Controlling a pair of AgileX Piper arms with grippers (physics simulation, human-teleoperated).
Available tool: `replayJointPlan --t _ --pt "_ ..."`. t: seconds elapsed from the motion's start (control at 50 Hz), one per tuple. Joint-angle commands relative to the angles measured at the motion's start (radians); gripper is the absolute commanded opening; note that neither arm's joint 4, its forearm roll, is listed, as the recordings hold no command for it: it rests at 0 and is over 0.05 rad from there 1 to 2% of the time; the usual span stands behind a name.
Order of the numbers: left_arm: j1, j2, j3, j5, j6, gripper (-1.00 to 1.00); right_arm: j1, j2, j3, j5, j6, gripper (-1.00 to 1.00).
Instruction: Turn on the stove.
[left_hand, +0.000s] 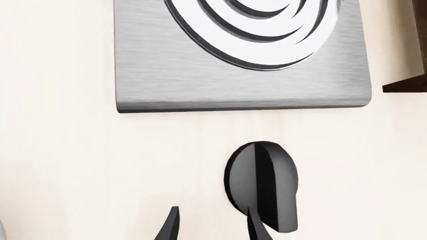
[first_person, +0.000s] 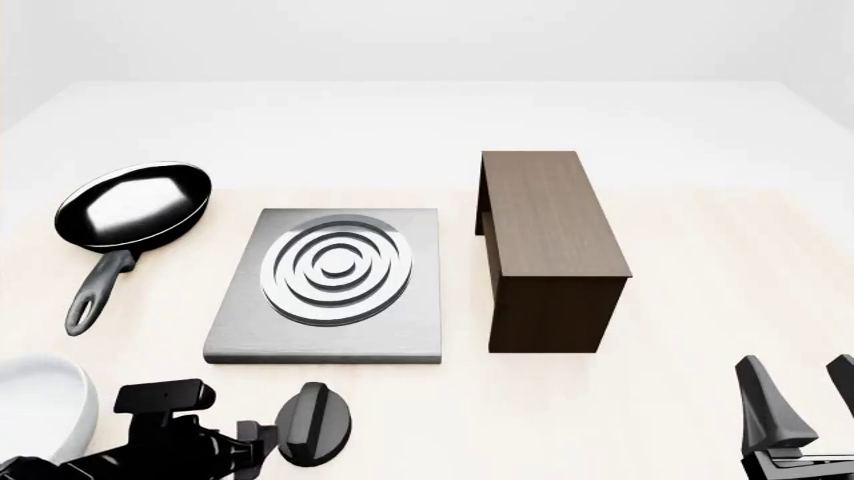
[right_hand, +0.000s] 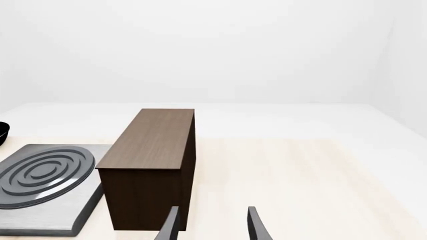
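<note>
- Where the pale table (first_person: 694, 330) spreads widest, the tall dark-brown wooden block (first_person: 547, 245) stands right of centre, its long side running away from the arms.
- Just left of the block, apart from it, lies the stove (first_person: 327, 335), a flat square slab of brushed grey metal with a round burner (first_person: 336, 272) of concentric silver rings.
- A black frying pan (first_person: 134, 205) sits left of the stove, handle pointing toward the arms.
- Part of a white rounded object (first_person: 40, 410) shows at the near-left edge.
- Near the stove's front edge, separate from the slab, the black knob (first_person: 314, 425) rests on the table.
- At the knob, the left gripper (left_hand: 213, 225) has its jaws spread; one finger (left_hand: 257, 227) is just left of the knob and the other finger (left_hand: 168, 227) stands clear beside it.
- At the near right, the right gripper (first_person: 801, 400) points upward with fingers parted and nothing between them.
</note>
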Motion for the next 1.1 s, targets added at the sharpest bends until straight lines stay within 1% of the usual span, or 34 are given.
replayJointPlan --t 0.02,0.16,0.18,0.3,0.34,0.38,0.4,0.44,0.48,0.5,0.52,0.54,0.58,0.6,0.66,0.68,0.7,0.74,0.76,0.82,0.92,1.06,1.1 --pt "-0.029 0.009 -0.028 0.014 0.003 1.00 0.000 0.000 0.000 0.000 0.000 1.00" --pt "-0.038 0.038 -0.047 -0.001 -0.008 1.00 0.000 0.000 0.000 0.000 0.000 1.00" --pt "-0.049 0.044 -0.050 -0.006 -0.019 1.00 0.000 0.000 0.000 0.000 0.000 1.00" --pt "-0.059 0.098 -0.067 -0.040 -0.022 1.00 0.000 0.000 0.000 0.000 0.000 1.00" --pt "-0.074 0.110 -0.074 -0.049 -0.040 1.00 0.000 0.000 0.000 0.000 0.000 1.00" --pt "-0.078 0.126 -0.083 -0.057 -0.043 1.00 0.000 0.000 0.000 0.000 0.000 1.00" --pt "-0.090 0.144 -0.086 -0.072 -0.061 1.00 0.000 0.000 0.000 0.000 0.000 1.00" --pt "-0.144 0.164 -0.078 -0.102 -0.132 1.00 0.000 0.000 0.000 0.000 0.000 1.00" --pt "-0.146 0.161 -0.085 -0.093 -0.132 1.00 0.000 0.000 0.000 0.000 0.000 1.00" --pt "-0.181 0.169 -0.077 -0.111 -0.177 1.00 0.000 0.000 0.000 0.000 0.000 1.00" --pt "-0.198 0.177 -0.076 -0.117 -0.193 1.00 0.000 0.000 0.000 0.000 0.000 1.00" --pt "-0.192 0.174 -0.079 -0.112 -0.187 1.00 0.000 0.000 0.000 0.000 0.000 1.00" --pt "-0.235 0.200 -0.059 -0.153 -0.253 1.00 0.000 0.000 0.000 0.000 0.000 1.00" --pt "-0.225 0.195 -0.065 -0.143 -0.236 1.00 0.000 0.000 0.000 0.000 0.000 1.00" --pt "-0.266 0.200 -0.049 -0.164 -0.294 1.00 0.000 0.000 0.000 0.000 0.000 1.00" --pt "-0.300 0.205 -0.031 -0.188 -0.346 1.00 0.000 0.000 0.000 0.000 0.000 1.00" --pt "-0.307 0.204 -0.029 -0.191 -0.354 1.00 0.000 0.000 0.000 0.000 0.000 1.00" --pt "-0.303 0.191 -0.031 -0.177 -0.352 1.00 0.000 0.000 0.000 0.000 0.000 1.00" --pt "-0.307 0.184 -0.024 -0.180 -0.367 1.00 0.000 0.000 0.000 0.000 0.000 1.00" --pt "-0.307 0.185 -0.014 -0.186 -0.373 1.00 0.000 0.000 0.000 0.000 0.000 1.00" --pt "-0.296 0.167 -0.007 -0.173 -0.366 1.00 0.000 0.000 0.000 0.000 0.000 1.00" --pt "-0.253 0.104 -0.014 -0.099 -0.312 1.00 0.000 0.000 0.000 0.000 0.000 1.00" --pt "-0.248 0.087 -0.010 -0.087 -0.310 1.00 0.000 0.000 0.000 0.000 0.000 1.00"
